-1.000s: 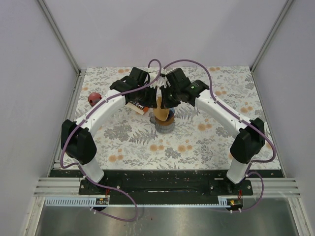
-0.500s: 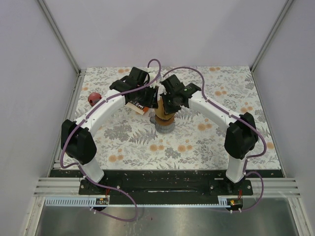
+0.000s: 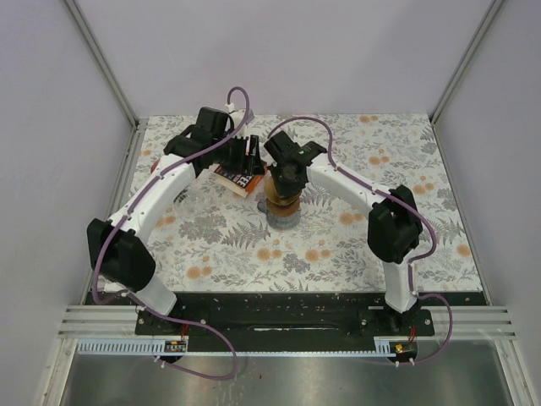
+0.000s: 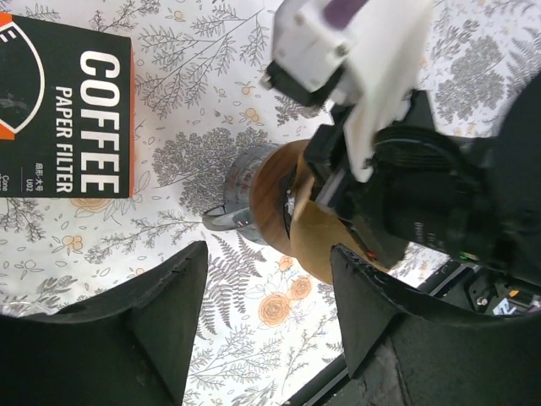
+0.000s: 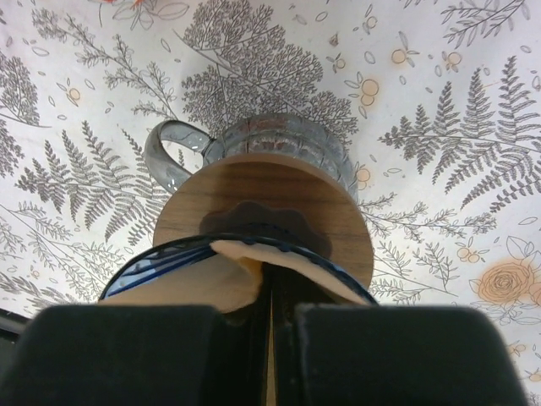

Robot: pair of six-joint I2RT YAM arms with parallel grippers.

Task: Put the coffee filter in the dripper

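Note:
The dripper (image 3: pixel 284 216) stands mid-table, a glass base (image 5: pixel 279 135) under a round wooden collar (image 5: pixel 262 199) and a dark wire cone. The tan paper coffee filter (image 5: pixel 190 279) sits in the cone's mouth, folded inward. My right gripper (image 5: pixel 272 309) hangs straight over it, shut on a fold of the filter. In the left wrist view the filter (image 4: pixel 325 241) bulges out beside the collar under the right gripper (image 4: pixel 423 203). My left gripper (image 4: pixel 269 271) is open with nothing between its fingers, a short way left of the dripper (image 4: pixel 266 199).
A black box marked COFFEE PAPER FILTER (image 4: pixel 68 110) lies flat just left of the dripper, under my left wrist (image 3: pixel 237 179). A red object peeks out beside the left arm near the left rail (image 3: pixel 155 167). Metal rails border the floral mat.
My left gripper has opened and drawn back to the left, away from the dripper. My right gripper has moved down over the dripper, still shut on the filter.

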